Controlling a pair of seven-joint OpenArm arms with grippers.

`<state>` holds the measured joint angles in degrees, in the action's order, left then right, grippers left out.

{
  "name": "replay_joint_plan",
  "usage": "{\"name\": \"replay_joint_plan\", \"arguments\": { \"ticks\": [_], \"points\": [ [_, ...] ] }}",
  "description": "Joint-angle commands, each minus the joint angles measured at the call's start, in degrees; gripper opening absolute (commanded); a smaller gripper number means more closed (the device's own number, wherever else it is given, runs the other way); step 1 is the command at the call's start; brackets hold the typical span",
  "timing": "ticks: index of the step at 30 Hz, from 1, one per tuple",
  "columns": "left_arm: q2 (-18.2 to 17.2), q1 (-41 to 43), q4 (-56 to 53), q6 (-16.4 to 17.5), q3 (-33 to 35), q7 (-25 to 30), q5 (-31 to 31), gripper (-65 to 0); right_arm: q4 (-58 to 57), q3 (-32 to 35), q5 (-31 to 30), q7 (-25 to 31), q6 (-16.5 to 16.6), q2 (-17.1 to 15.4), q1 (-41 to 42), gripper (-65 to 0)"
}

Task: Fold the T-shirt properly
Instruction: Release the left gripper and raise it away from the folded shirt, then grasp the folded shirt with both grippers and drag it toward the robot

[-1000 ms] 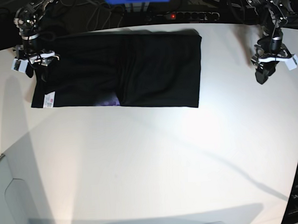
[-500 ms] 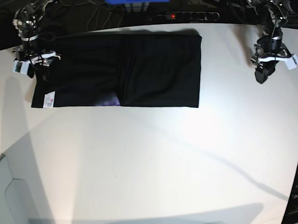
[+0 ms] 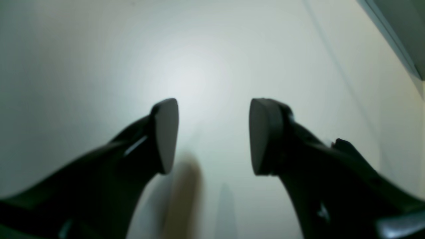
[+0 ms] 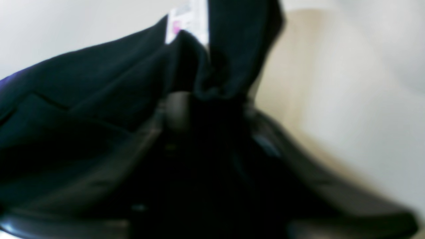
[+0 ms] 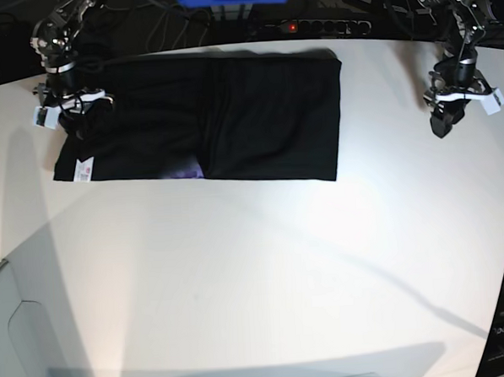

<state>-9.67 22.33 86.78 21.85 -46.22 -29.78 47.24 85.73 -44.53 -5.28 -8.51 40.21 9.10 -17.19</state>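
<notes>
I see the T-shirt [image 5: 231,118] lying folded as a long black band across the tabletop [image 5: 256,273] toward twelve o'clock. My right claw [image 4: 206,96] is clamped on bunched black cloth at the band's nine o'clock end — label [image 4: 187,16] just beyond. My left claw [image 3: 212,132] hangs apart, empty, over bare tabletop around two o'clock.

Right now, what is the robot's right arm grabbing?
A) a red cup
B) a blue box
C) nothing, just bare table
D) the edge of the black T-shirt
D: in the right wrist view the jaws of the right gripper are pinched on a bunched fold of the black T-shirt.
</notes>
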Motion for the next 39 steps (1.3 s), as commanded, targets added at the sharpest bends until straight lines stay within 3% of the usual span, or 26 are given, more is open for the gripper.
{"name": "replay_joint_plan", "arguments": {
  "ticks": [1,2,14,24,29,35,39],
  "points": [
    [-0.83,0.13,1.09,0.62,-0.42,1.25,0.98,-31.9,0.38,0.01,0.40,-0.85,-0.21,-0.10,-0.44,-60.8],
    [-0.83,0.13,1.09,0.62,-0.42,1.25,0.98,-31.9,0.38,0.36,0.40,-0.85,-0.21,-0.10,-0.52,-65.0],
    [-0.31,0.57,0.82,0.62,0.11,1.16,0.98,-31.9,10.31,0.97,0.22,-0.94,-0.21,-0.10,-2.19,-65.0],
    [-0.83,0.31,0.73,0.62,12.06,1.25,0.62,-32.1,19.45,15.92,-0.04,-0.94,-0.21,-0.10,-9.23,-65.0],
    [0.57,-1.71,0.65,0.53,18.92,1.69,-6.85,-32.1,22.44,24.36,0.05,-0.94,-0.21,-0.10,-12.13,-65.0],
    [4.88,-4.61,-1.73,0.53,20.77,1.60,-14.85,-32.1,22.71,31.39,0.31,-0.94,-0.21,-0.10,-12.13,-65.0],
    [5.67,-5.76,-4.19,0.53,22.52,1.69,-16.69,-32.1,22.71,35.52,0.40,-0.94,-0.21,-0.10,-11.86,-65.0]
  ]
}}
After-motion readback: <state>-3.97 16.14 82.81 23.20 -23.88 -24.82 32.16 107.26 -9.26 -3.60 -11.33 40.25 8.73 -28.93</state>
